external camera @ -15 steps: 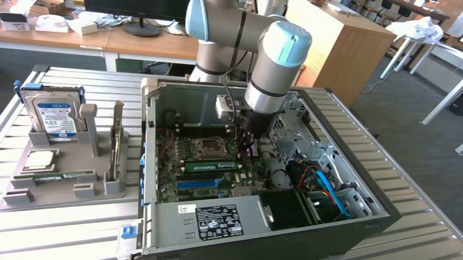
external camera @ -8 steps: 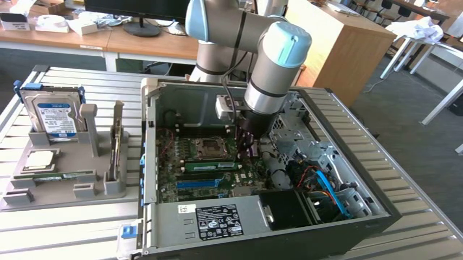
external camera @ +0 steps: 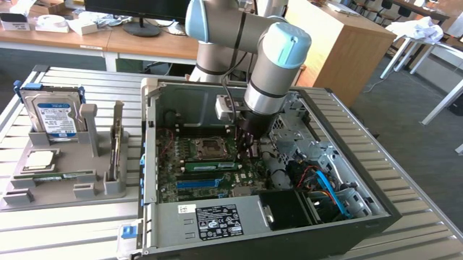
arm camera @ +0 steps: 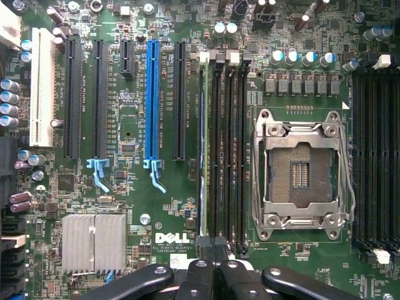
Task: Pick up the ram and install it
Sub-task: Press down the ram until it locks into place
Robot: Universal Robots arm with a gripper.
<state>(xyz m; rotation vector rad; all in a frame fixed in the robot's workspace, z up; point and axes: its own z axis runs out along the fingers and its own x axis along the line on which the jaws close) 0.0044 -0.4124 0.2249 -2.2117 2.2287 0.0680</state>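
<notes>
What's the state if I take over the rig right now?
Tool: shut, nothing seen in it, over the motherboard inside the open case.
Ram: standing in the memory slot nearest the blue slot, on the near side of the empty CPU socket.
Done: pickup and placement, by the look of it.
Left: cannot tell whether the ram is fully latched; check.

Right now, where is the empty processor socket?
The processor socket sits on the motherboard between two banks of black memory slots, inside the open computer case, to the exterior view's left of the arm.
</notes>
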